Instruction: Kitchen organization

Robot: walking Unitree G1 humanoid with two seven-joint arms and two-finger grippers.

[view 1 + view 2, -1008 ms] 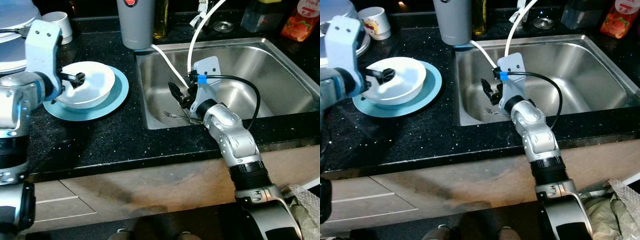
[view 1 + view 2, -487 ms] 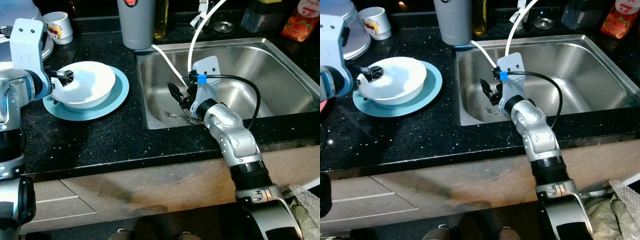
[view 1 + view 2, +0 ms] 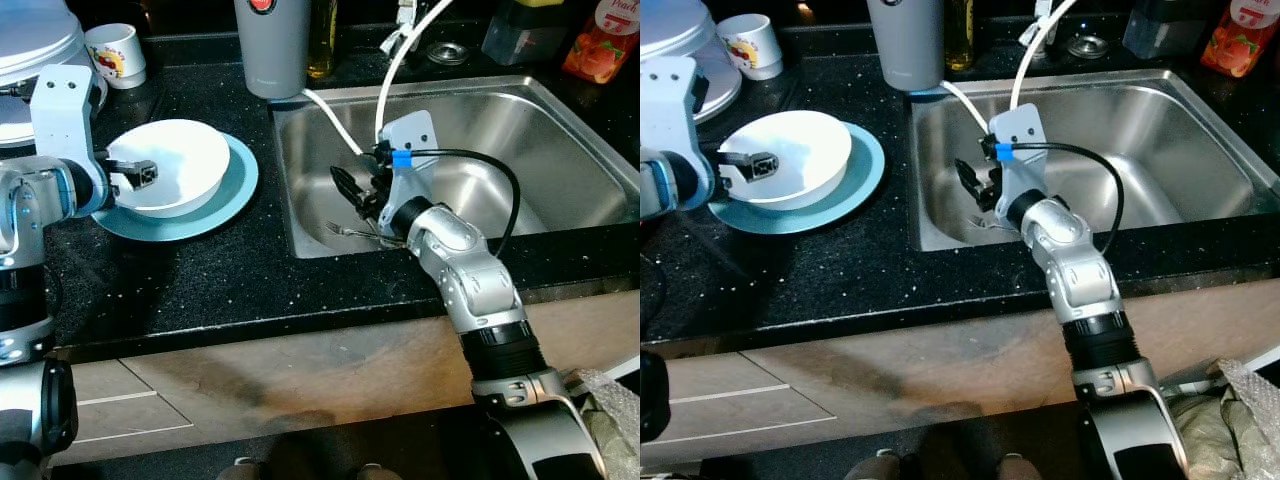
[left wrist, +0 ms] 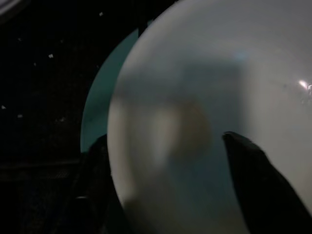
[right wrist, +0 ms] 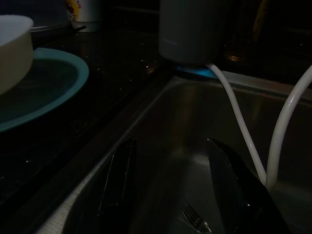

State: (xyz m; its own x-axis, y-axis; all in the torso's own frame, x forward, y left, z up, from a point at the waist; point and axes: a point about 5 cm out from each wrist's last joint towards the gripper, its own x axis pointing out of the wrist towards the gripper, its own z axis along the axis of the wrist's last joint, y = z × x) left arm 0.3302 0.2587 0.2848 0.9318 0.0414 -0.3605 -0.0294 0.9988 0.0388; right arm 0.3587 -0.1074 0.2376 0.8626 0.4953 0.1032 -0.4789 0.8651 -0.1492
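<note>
Left eye view: left gripper [image 3: 140, 172] sits at the near-left rim of the white bowl [image 3: 172, 166], which rests on the teal plate [image 3: 215, 205] on the black speckled counter [image 3: 200, 290]. A second ago it was further over the bowl; half a second ago it had swung out to the rim's left, and it is now slightly lower at the rim. Reads as lining up a rim grasp.

Right eye view: right gripper [image 3: 975, 184] hangs in the steel sink [image 3: 1200, 150], a touch higher than before, above a fork [image 3: 985, 224] on the basin floor. Grey tumbler [image 3: 905, 40] and mug [image 3: 745, 45] stand behind.

Left wrist view: fingers [image 4: 253, 180] spread, one either side of the bowl wall, not yet closed on it.

Right wrist view: fingers [image 5: 229, 180] parted, holding nothing; fork tines below. Dim kitchen, white hoses [image 5: 239, 131] trailing into the basin.
</note>
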